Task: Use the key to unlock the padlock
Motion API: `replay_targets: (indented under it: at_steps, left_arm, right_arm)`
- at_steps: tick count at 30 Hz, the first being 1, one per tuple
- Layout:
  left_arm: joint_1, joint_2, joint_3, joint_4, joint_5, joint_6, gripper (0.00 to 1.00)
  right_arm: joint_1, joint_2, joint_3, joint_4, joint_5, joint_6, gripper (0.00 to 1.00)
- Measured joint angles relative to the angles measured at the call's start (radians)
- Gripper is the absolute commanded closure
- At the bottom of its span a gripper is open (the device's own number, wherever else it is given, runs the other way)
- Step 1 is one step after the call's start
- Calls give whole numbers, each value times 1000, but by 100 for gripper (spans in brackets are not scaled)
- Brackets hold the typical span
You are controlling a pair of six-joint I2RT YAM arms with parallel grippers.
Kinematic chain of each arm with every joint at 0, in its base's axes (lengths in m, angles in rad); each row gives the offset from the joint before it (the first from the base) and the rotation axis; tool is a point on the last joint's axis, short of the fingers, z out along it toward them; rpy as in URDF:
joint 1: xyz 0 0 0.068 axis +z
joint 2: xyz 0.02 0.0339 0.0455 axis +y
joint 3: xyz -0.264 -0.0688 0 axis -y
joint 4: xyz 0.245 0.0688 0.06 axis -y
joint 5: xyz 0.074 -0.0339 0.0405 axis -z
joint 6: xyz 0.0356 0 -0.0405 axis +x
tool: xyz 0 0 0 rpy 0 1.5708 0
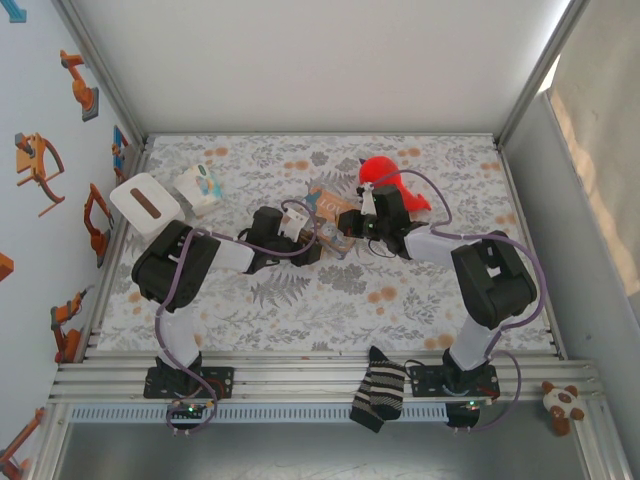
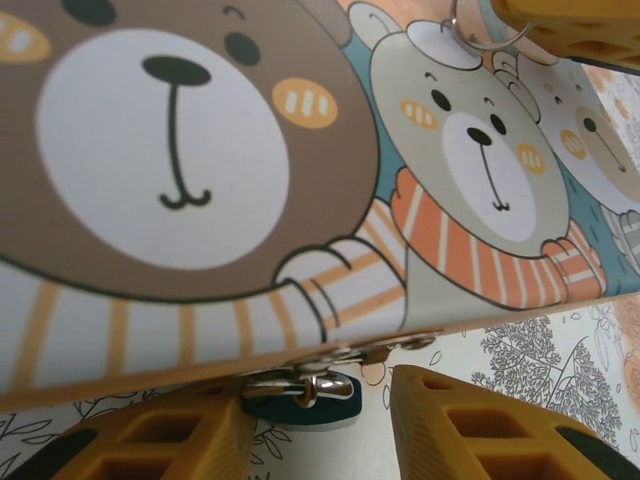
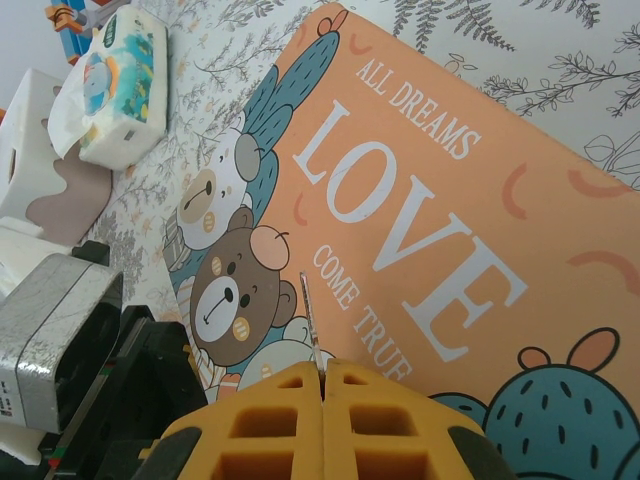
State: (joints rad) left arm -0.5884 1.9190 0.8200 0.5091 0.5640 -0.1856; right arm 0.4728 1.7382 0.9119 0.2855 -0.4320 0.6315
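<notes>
Right gripper [image 3: 322, 372]: we are pinching thin silver metal key [image 3: 307, 320] | left gripper [image 2: 335, 412]: jaws spread, tiny dark-blue padlock [image 2: 300, 393] at 6 o'clock

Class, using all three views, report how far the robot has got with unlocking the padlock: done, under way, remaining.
Done: the right gripper has its jaws shut on the key. Under way: the left gripper sits open astride the padlock, which hangs at the lower edge of the tin. Remaining: the key is over the lid, not at the padlock; inserting and turning it is not yet done.
</notes>
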Motion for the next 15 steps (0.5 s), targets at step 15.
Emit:
replay_targets:
  at_steps: [15]
  left_arm:
    - [-7,-15,14,-73,-6,-39,73]
  right_arm:
    - [2,-16,-1,-5,5,-1,100]
